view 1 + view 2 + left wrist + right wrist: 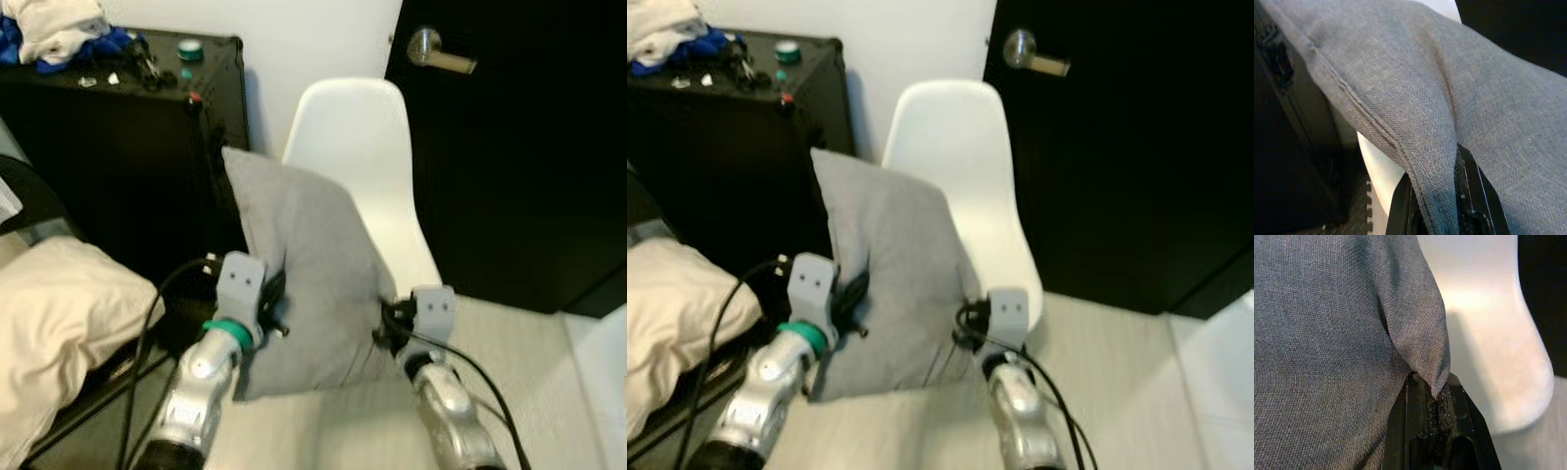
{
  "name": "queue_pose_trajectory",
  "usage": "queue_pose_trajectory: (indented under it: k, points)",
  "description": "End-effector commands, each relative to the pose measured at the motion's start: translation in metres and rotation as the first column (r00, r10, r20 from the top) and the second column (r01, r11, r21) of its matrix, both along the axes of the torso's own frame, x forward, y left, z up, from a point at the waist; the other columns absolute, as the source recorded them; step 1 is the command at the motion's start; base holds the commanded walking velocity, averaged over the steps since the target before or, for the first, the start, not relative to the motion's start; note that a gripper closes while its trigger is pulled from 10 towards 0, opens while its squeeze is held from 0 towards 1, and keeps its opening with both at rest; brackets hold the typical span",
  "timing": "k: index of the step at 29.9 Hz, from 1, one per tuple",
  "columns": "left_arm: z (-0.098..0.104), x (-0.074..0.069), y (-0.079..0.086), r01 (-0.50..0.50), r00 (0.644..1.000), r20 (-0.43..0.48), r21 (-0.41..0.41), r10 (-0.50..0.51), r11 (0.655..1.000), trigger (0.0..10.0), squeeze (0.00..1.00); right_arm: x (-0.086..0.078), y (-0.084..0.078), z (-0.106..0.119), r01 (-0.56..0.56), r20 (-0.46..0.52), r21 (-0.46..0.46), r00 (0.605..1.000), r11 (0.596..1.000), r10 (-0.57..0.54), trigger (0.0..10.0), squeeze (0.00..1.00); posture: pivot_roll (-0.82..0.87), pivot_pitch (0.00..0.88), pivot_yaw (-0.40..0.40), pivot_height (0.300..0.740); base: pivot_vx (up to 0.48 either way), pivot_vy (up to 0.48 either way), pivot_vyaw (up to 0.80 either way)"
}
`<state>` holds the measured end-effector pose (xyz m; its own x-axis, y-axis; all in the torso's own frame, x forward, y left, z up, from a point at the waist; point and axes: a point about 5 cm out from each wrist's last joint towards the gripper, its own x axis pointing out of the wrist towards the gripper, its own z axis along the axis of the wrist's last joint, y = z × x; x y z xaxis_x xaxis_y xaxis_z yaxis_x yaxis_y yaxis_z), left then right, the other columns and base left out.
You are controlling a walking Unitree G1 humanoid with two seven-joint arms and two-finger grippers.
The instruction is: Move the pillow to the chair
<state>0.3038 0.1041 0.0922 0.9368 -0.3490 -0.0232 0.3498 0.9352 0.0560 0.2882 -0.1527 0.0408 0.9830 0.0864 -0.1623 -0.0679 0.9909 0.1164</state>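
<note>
Plainly, one square grey woven-fabric pillow (pixel 309 264) hangs upright in the air, over the front edge of the one white moulded plastic chair (pixel 367 166). Two pincers hold it: the left pincer (pixel 1442 208) is clamped on its seamed left edge, the right pincer (pixel 1432 404) is nipped shut on a fold of cloth at its other side.

Soft indoor light is cast evenly; the white chair (pixel 362 166) is mildly overexposed, the dark door (pixel 519 147) at far right underexposed, and slight blur is seen throughout.
</note>
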Motion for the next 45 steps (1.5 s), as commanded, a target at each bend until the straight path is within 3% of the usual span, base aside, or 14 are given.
queue_pose_trajectory:
  k: [1,17,36,45]
  points:
    - [0.004,0.002,0.010,-0.028,0.999,0.029,0.004,0.028,1.000,10.0,0.00,-0.004,-0.008,-0.006,0.048,-0.022,-0.002,0.999,0.999,-0.048,10.0,0.00,0.08,0.013,0.011,0.740,0.304,0.000,0.00]
    - [0.004,0.002,0.011,-0.027,0.999,0.027,0.009,0.026,1.000,10.0,0.00,-0.011,-0.010,-0.019,0.047,-0.077,-0.016,0.996,0.999,-0.048,10.0,0.00,0.08,0.010,0.013,0.740,0.303,0.000,0.00]
    - [-0.003,0.000,0.012,-0.026,1.000,0.002,0.039,0.026,0.999,10.0,0.00,-0.017,-0.012,-0.029,0.046,-0.115,-0.033,0.992,0.998,-0.050,10.0,0.00,0.08,0.015,0.019,0.740,0.000,0.000,0.00]
    - [-0.004,0.000,0.011,-0.018,1.000,-0.001,0.046,0.018,0.999,10.0,0.00,-0.018,-0.013,-0.030,0.059,-0.112,-0.030,0.992,0.998,-0.062,10.0,0.00,0.07,0.011,0.025,0.710,0.000,0.000,0.00]
